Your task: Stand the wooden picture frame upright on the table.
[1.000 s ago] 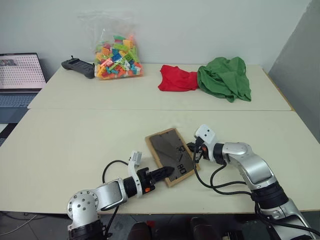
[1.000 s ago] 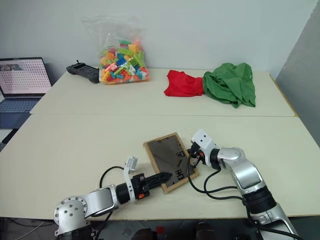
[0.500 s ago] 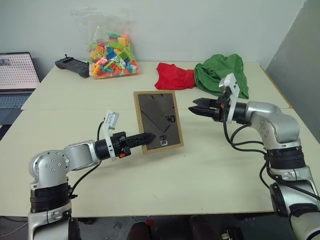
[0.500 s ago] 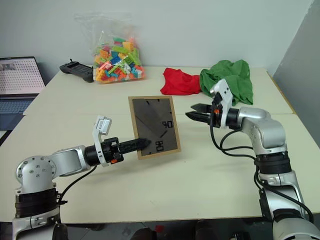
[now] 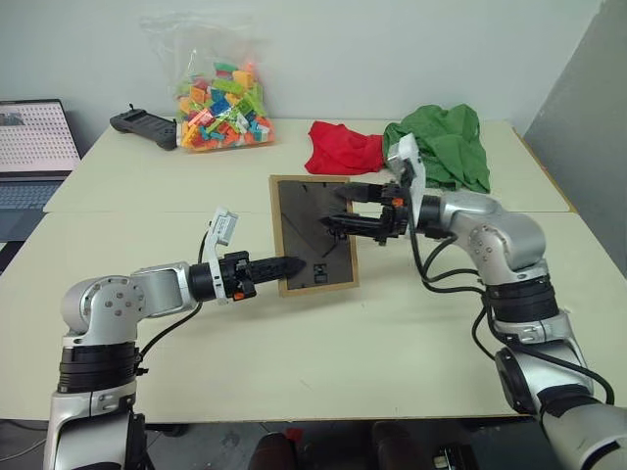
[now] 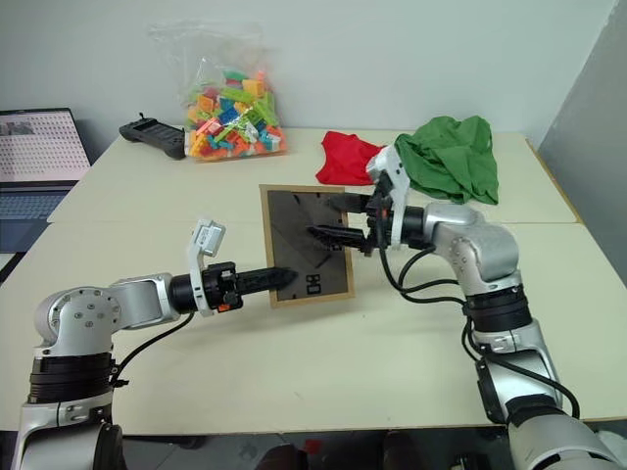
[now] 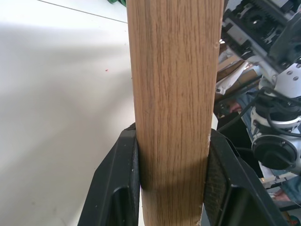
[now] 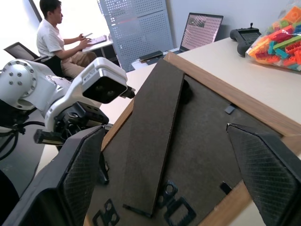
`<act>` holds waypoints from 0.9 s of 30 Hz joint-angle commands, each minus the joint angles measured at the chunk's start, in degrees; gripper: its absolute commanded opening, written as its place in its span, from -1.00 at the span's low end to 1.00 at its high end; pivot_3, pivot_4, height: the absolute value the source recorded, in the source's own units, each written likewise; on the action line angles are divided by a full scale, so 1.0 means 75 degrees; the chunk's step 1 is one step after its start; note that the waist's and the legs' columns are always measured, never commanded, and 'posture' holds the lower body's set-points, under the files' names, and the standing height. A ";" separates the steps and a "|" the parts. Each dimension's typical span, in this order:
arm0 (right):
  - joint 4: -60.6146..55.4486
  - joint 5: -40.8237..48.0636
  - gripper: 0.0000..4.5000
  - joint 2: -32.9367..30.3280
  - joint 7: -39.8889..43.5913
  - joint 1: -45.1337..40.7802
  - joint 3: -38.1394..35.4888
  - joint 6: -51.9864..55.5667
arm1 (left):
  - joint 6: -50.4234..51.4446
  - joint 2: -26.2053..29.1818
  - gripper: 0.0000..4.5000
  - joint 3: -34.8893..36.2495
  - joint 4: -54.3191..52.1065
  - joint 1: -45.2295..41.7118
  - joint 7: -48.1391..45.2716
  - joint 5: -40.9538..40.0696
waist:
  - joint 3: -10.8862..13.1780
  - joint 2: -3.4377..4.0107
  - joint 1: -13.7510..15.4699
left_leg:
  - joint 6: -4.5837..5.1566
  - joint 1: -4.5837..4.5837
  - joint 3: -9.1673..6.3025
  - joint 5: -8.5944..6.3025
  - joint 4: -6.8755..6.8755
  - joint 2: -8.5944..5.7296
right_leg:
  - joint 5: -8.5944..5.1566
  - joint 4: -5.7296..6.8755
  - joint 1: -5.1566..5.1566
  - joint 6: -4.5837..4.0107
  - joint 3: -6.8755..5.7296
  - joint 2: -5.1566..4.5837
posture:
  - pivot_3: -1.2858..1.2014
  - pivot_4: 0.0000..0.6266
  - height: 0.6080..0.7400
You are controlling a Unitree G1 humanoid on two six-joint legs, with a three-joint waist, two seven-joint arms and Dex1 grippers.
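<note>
Left gripper (image 5: 294, 264) clamps the frame (image 5: 313, 235) by its left edge. Right gripper (image 5: 345, 209), jaws wide, holds nothing. Frame looks light and stiff; grip the wooden rim.

left arm: reaches from the 8 o'clock corner toward centre, forearm about level
left gripper (image 5: 291, 263): points toward 3 o'clock, fingers (image 7: 115, 188) clamped on either side of the left edge of the wooden picture frame (image 5: 313, 235), holding it raised and upright
right arm: bent at the elbow, forearm running in from 3 o'clock toward centre
right gripper (image 5: 345, 209): points toward 9 o'clock, jaws spread wide, fingertips at the frame's dark back; contact unclear
</note>
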 commanded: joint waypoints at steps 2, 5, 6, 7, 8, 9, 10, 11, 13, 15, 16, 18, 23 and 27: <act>-0.0385 -0.0126 0.96 0.0110 -0.0149 0.0034 0.0212 -0.0184 | -0.0134 -0.0082 -0.42 0.0041 -0.0391 -0.0128 -0.0232 -0.0158 | 0.0000 0.0000 0.0002 | 0.0000 -0.0011 -0.0002 0.0000 0.0001 0.0000 | 0.0000 0.0001 -0.0007 0.0000 -0.0002 0.0000 | 0.03 -0.52 1.00; -0.0799 0.0046 0.96 0.0132 -0.0120 0.0100 0.0262 0.0014 | -0.0155 -0.0111 -0.42 -0.0029 -0.0325 -0.0106 -0.0293 -0.0059 | 0.0000 0.0000 0.0006 | -0.0005 -0.0041 -0.0004 0.0003 0.0006 0.0000 | 0.0001 0.0005 -0.0034 0.0000 -0.0005 0.0000 | 0.03 -0.52 1.00; -0.0966 0.0063 0.96 0.0087 -0.0069 0.0155 0.0311 0.0045 | -0.0155 -0.0115 -0.42 -0.0064 -0.0322 -0.0108 -0.0322 -0.0027 | 0.0000 0.0000 0.0007 | -0.0013 -0.0055 -0.0005 0.0008 0.0007 0.0000 | 0.0001 0.0008 -0.0050 0.0000 -0.0005 0.0000 | 0.03 -0.52 1.00; -0.1180 0.0195 0.96 0.0064 -0.0010 0.0215 0.0307 0.0172 | -0.0150 -0.0119 -0.42 -0.0094 -0.0313 -0.0103 -0.0356 -0.0001 | -0.0001 0.0000 0.0008 | -0.0022 -0.0072 -0.0005 0.0013 0.0010 0.0001 | 0.0001 0.0012 -0.0065 -0.0001 -0.0006 -0.0001 | 0.03 -0.52 1.00; -0.1367 0.0346 0.96 0.0042 0.0042 0.0261 0.0276 0.0318 | -0.0140 -0.0127 -0.42 -0.0123 -0.0299 -0.0103 -0.0376 0.0008 | 0.0000 0.0000 0.0009 | -0.0028 -0.0077 -0.0008 0.0017 0.0011 0.0001 | 0.0001 0.0012 -0.0070 -0.0001 -0.0009 -0.0001 | 0.03 -0.52 1.00; -0.1584 0.0530 0.96 0.0005 0.0104 0.0307 0.0249 0.0508 | -0.0145 -0.0113 -0.42 -0.0175 -0.0282 -0.0086 -0.0421 0.0039 | 0.0000 0.0000 0.0012 | -0.0031 -0.0080 -0.0010 0.0018 0.0011 0.0002 | 0.0001 0.0010 -0.0070 -0.0001 -0.0012 -0.0001 | 0.03 -0.52 1.00; -0.1787 0.0704 0.96 -0.0069 0.0197 0.0351 0.0257 0.0697 | -0.0197 -0.0087 -0.42 -0.0260 -0.0276 -0.0049 -0.0486 0.0123 | 0.0000 0.0000 0.0014 | -0.0032 -0.0086 -0.0010 0.0019 0.0011 0.0002 | 0.0001 0.0010 -0.0075 -0.0001 -0.0012 -0.0001 | 0.03 -0.52 1.00; -0.1966 0.0855 0.96 -0.0152 0.0291 0.0399 0.0288 0.0878 | -0.0263 -0.0073 -0.42 -0.0315 -0.0270 -0.0002 -0.0566 0.0193 | 0.0000 0.0000 0.0016 | -0.0033 -0.0086 -0.0009 0.0019 0.0011 0.0002 | 0.0001 0.0010 -0.0075 -0.0001 -0.0011 -0.0002 | 0.03 -0.52 1.00; -0.2281 0.1206 0.96 -0.0354 0.0510 0.0505 0.0322 0.1238 | -0.0345 -0.0084 -0.42 -0.0365 -0.0236 0.0071 -0.0723 0.0280 | 0.0000 0.0000 0.0020 | -0.0030 -0.0085 -0.0009 0.0018 0.0011 0.0001 | 0.0001 0.0008 -0.0074 -0.0001 -0.0011 -0.0003 | 0.03 -0.52 1.00; -0.2482 0.1517 0.96 -0.0537 0.0578 0.0581 0.0218 0.1553 | -0.0376 0.0017 -0.42 -0.0534 -0.0183 0.0137 -0.0969 0.0446 | 0.0000 0.0000 0.0020 | -0.0012 -0.0084 -0.0009 0.0008 0.0012 0.0001 | 0.0001 0.0010 -0.0074 -0.0001 -0.0013 -0.0003 | 0.03 -0.52 1.00; -0.2529 0.1600 0.96 -0.0589 0.0569 0.0596 0.0183 0.1634 | -0.0396 0.0061 -0.42 -0.0599 -0.0168 0.0156 -0.1061 0.0516 | 0.0000 0.0000 0.0019 | -0.0010 -0.0084 -0.0011 0.0007 0.0012 0.0001 | 0.0001 0.0011 -0.0074 -0.0001 -0.0014 -0.0002 | 0.03 -0.52 1.00; -0.2656 0.1869 0.96 -0.0871 0.0679 0.0675 0.0000 0.1850 | -0.0396 0.0116 -0.42 -0.0672 -0.0019 0.0153 -0.1247 0.0615 | 0.0000 0.0000 0.0019 | -0.0009 -0.0083 -0.0012 0.0007 0.0013 0.0001 | 0.0001 0.0013 -0.0074 -0.0001 -0.0015 -0.0001 | 0.03 -0.52 1.00; -0.2797 0.1946 0.96 -0.1746 0.0816 0.0973 -0.0303 0.1924 | -0.0223 0.0167 -0.42 -0.0647 0.0216 0.0062 -0.1481 0.0586 | 0.0000 -0.0001 0.0021 | -0.0007 -0.0085 -0.0013 0.0007 0.0015 -0.0001 | 0.0001 0.0009 -0.0071 -0.0001 -0.0015 0.0000 | 0.03 -0.52 1.00; -0.2467 0.0956 0.96 -0.2613 0.0809 0.1492 -0.0382 0.0709 | -0.0204 0.0301 -0.42 -0.0764 -0.0049 0.0250 -0.1685 0.0596 | 0.0000 -0.0002 0.0025 | -0.0005 -0.0086 -0.0013 0.0006 0.0014 -0.0001 | 0.0001 0.0005 -0.0071 -0.0001 -0.0015 0.0000 | 0.03 -0.52 1.00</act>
